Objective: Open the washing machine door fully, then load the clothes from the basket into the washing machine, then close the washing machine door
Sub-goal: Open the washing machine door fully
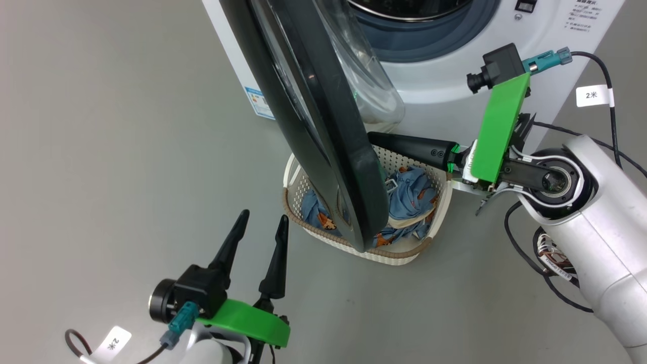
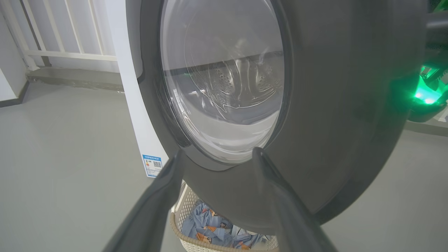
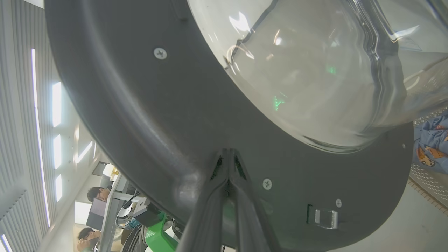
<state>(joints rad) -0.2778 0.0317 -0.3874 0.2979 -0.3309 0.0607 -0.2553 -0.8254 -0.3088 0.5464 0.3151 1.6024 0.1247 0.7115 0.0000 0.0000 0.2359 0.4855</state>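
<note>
Washing machine door (image 1: pixel 323 126) stands partly open, swung edge-on over the basket (image 1: pixel 399 255), which sits on the floor (image 1: pixel 101 151) just before the washing machine (image 1: pixel 455 86) with the clothes (image 1: pixel 409 189) heaped inside. Fingers pressed together and empty, the right hand (image 3: pixel 228 154) has its tips at the door's inner face below the glass bowl (image 3: pixel 315 70). Outside the door, the left hand (image 1: pixel 264 216) hovers spread wide, holding nothing.

Bright, even light casts soft shadows on the floor (image 1: pixel 101 151), glare streaks the washing machine door (image 3: pixel 297 70), and near fingers (image 2: pixel 148 217) blur.
</note>
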